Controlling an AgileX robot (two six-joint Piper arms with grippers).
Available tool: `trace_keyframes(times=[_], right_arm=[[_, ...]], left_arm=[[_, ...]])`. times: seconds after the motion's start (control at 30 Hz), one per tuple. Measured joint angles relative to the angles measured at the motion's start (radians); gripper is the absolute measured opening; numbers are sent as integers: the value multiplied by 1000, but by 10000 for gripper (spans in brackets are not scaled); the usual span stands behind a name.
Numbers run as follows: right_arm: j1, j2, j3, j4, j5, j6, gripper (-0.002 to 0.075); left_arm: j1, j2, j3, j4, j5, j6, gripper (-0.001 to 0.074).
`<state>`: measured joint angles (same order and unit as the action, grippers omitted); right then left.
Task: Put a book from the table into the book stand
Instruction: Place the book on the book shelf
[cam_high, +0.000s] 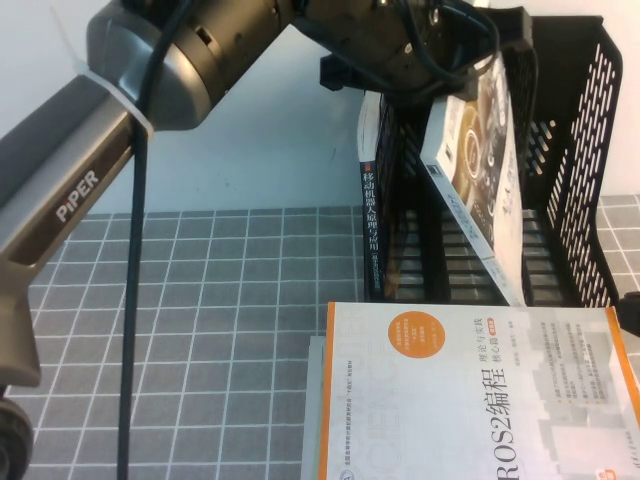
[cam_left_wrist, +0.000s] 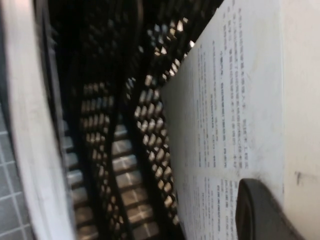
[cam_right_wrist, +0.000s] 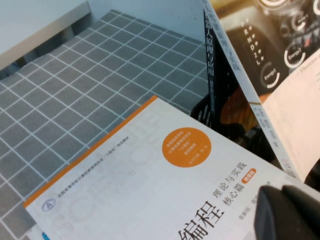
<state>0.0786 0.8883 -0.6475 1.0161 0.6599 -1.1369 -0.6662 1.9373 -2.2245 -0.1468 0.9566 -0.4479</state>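
My left gripper (cam_high: 452, 92) reaches across from the left and is shut on the top edge of the book (cam_high: 478, 170), which has a white and dark cover with gauges. The book hangs tilted, its lower end inside the middle of the black book stand (cam_high: 575, 150), which stands at the back right of the grey grid table (cam_high: 230, 300). In the left wrist view one finger (cam_left_wrist: 260, 215) presses on the book's printed white face (cam_left_wrist: 230, 110) beside the slotted walls (cam_left_wrist: 110, 130). My right gripper (cam_right_wrist: 290, 215) is high at the right, above the ROS2 book, and holds nothing.
The white-and-orange ROS2 book (cam_high: 470, 400) lies flat at the front right, also in the right wrist view (cam_right_wrist: 150, 185). A dark-spined book (cam_high: 370, 215) stands upright in the stand's left compartment. Bare table lies to the left and centre.
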Motion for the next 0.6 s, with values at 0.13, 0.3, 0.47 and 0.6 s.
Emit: trace_keyframes(times=[0.13,0.3,0.47,0.6], right_arm=[[0,0,0,6,-15,0,-3],[0,0,0,21,-66,0,-3],[0,0,0,40,-86,0,-3],[0,0,0,40,-92,-2,-3]], left_arm=[[2,2,0,40,-2,-21,97],[2,23,0,79,-13,-56,97],[4,44,-2,122,-2,-70,97],[4,69,-2,126,-27,-76,97]])
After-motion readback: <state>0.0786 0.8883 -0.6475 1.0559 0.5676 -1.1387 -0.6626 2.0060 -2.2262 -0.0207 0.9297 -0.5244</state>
